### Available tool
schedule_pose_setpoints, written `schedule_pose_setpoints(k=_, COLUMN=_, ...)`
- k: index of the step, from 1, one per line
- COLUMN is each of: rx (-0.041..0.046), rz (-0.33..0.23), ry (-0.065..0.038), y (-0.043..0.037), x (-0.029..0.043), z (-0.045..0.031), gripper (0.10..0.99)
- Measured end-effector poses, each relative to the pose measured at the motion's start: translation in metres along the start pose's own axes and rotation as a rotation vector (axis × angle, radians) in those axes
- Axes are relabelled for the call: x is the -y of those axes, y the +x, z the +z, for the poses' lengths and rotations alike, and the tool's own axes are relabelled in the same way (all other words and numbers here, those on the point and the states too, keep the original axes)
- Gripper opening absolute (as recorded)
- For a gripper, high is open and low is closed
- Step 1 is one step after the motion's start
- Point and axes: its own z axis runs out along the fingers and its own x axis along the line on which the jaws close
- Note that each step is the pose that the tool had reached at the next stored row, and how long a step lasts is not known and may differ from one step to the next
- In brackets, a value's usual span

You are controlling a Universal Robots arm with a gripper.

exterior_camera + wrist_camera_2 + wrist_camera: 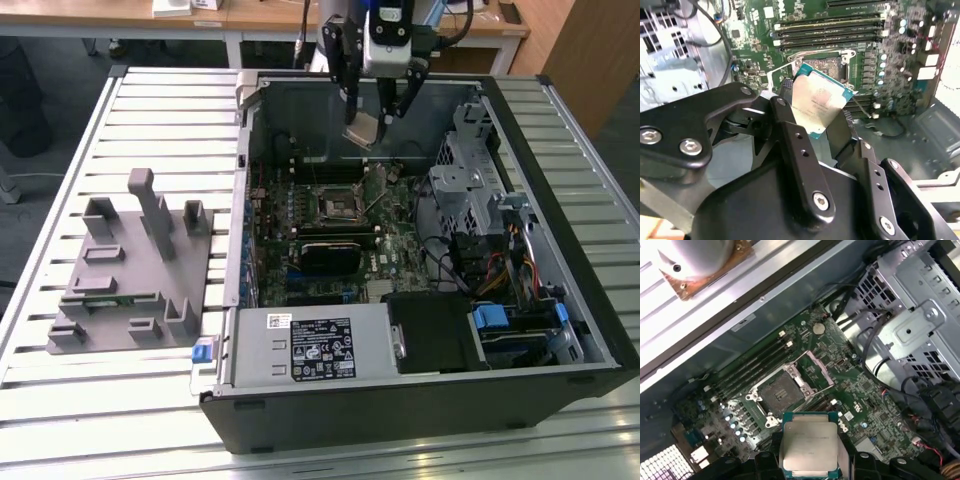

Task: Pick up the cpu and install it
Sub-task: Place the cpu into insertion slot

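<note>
Hand [372,118] w/ cpu [362,131] | exterior view: over case [400,420] | first wrist view: socket [780,392] open

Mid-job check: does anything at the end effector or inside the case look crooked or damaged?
The cpu, gripped by the end effector above the motherboard, is turned at an angle to the open, empty socket in both wrist views, so their edges do not line up. I see no damage.

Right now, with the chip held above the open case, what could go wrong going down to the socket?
1. The chip looks tilted in the gripper, so it may land crooked in the socket and bend contacts.
2. The raised metal frame beside the socket could catch the fingers.
3. Only the chip's edges are pinched; it might slip.
</note>
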Motion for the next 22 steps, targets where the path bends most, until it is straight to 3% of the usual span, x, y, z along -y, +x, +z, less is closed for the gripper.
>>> schedule_pose_setpoints(k=22, rx=0.0254, rz=0.400, ry=0.001, y=0.0000, x=0.0004, z=0.0066, gripper=0.522)
